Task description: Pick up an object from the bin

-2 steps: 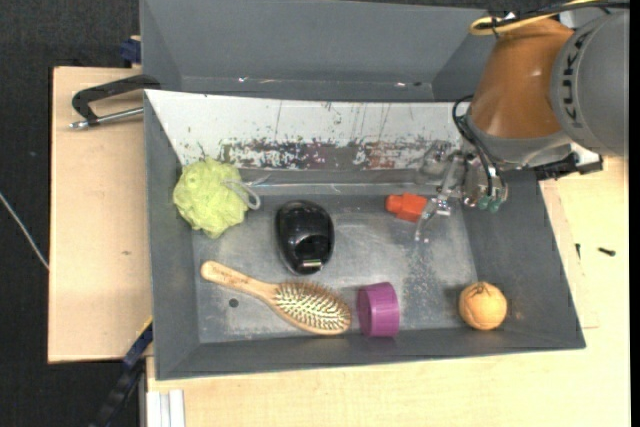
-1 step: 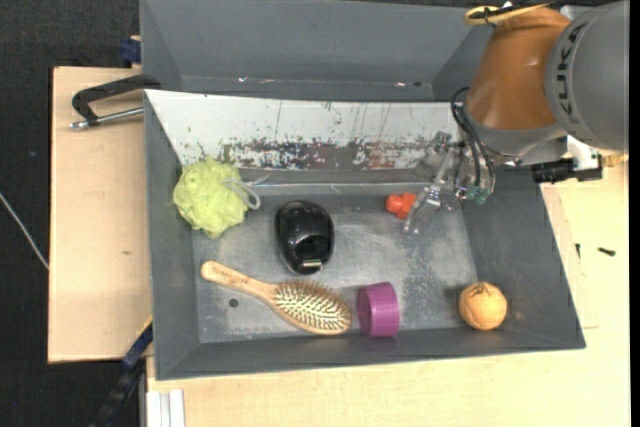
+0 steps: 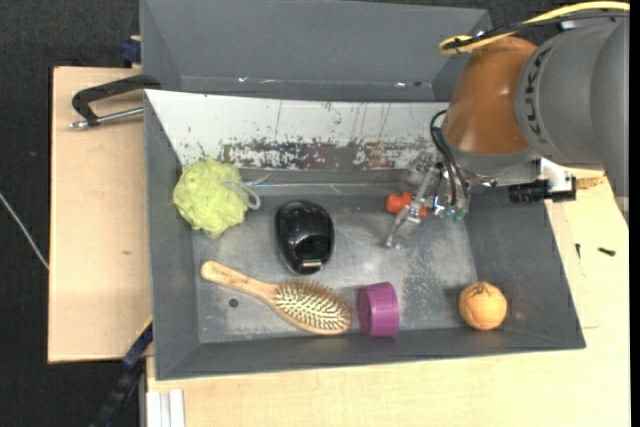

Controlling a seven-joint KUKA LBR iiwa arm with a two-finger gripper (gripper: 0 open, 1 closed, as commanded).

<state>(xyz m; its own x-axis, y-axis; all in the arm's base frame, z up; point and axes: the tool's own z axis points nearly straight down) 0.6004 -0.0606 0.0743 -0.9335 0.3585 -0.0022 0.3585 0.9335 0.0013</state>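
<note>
My gripper (image 3: 405, 223) hangs low over the bin floor, right of the middle and near the back wall. A small orange-red piece (image 3: 399, 203) shows right at its upper side; I cannot tell whether it is held or merely beside the gripper. A black computer mouse (image 3: 303, 235) lies to the gripper's left, well apart from it. A purple cylinder (image 3: 378, 308) lies on its side below the gripper, near the front wall. An orange round fruit (image 3: 483, 305) sits in the front right corner.
A wooden hairbrush (image 3: 280, 297) lies along the front wall, handle pointing left. A yellow-green mesh sponge (image 3: 208, 195) rests in the back left corner. The arm with its orange cover comes in over the bin's right rim.
</note>
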